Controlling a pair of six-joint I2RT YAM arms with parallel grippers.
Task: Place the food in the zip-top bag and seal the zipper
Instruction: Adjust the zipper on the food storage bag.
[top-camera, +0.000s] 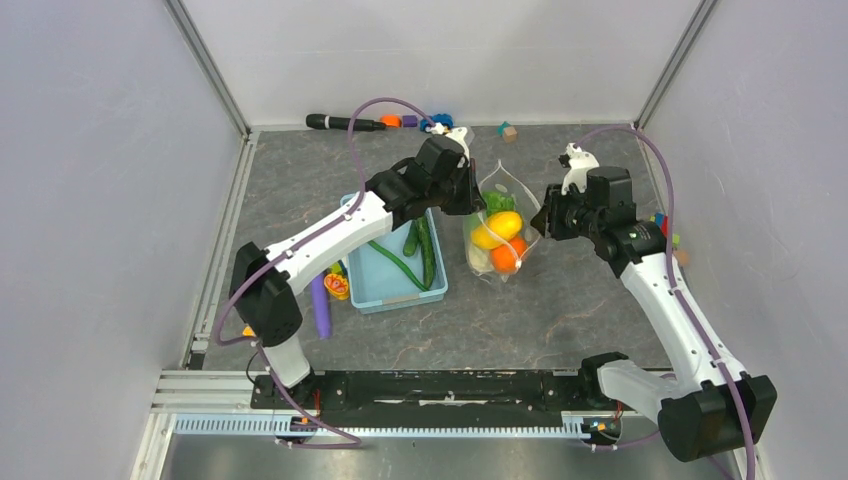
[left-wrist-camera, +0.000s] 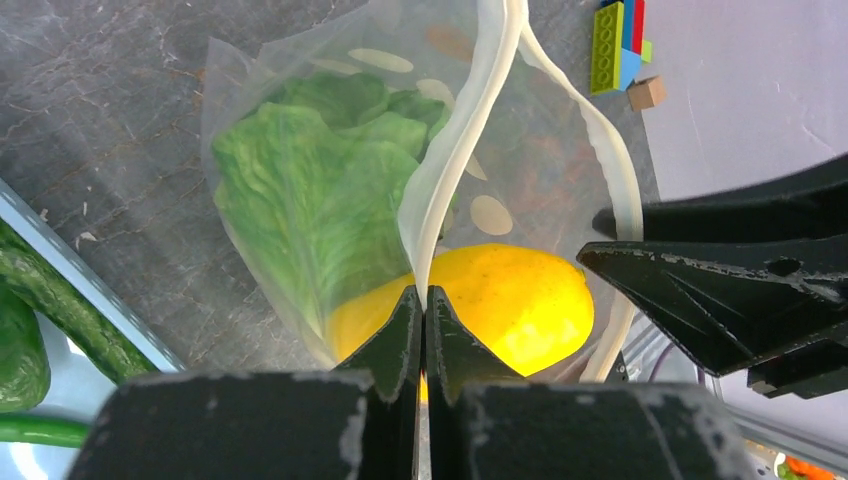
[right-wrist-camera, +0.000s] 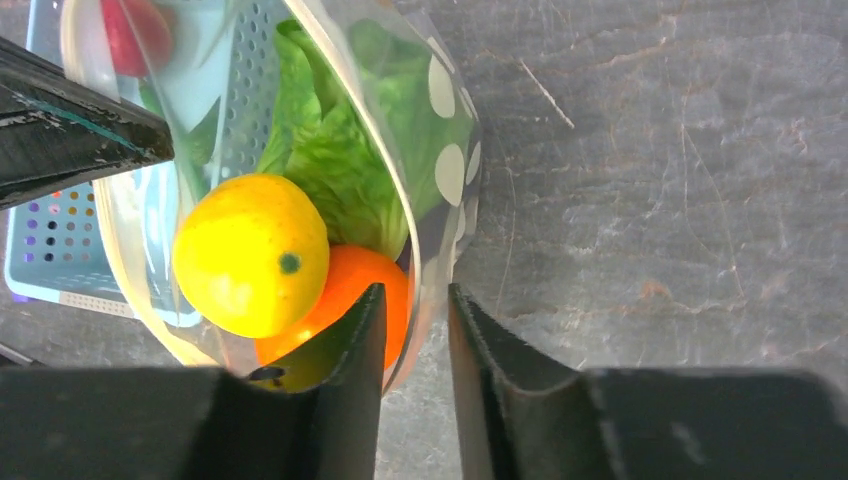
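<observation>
Grey marbled tabletop (top-camera: 560, 310), possibly stone-print, pale walls (top-camera: 100, 180), metal corner posts (top-camera: 205, 62)

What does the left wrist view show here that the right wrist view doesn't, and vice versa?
Left wrist only: toy bricks beyond the bag. Right wrist only: an orange piece partly behind the yellow piece, and a blurred red piece at the top edge. Both: lettuce and the yellow piece inside the dotted bag.
</observation>
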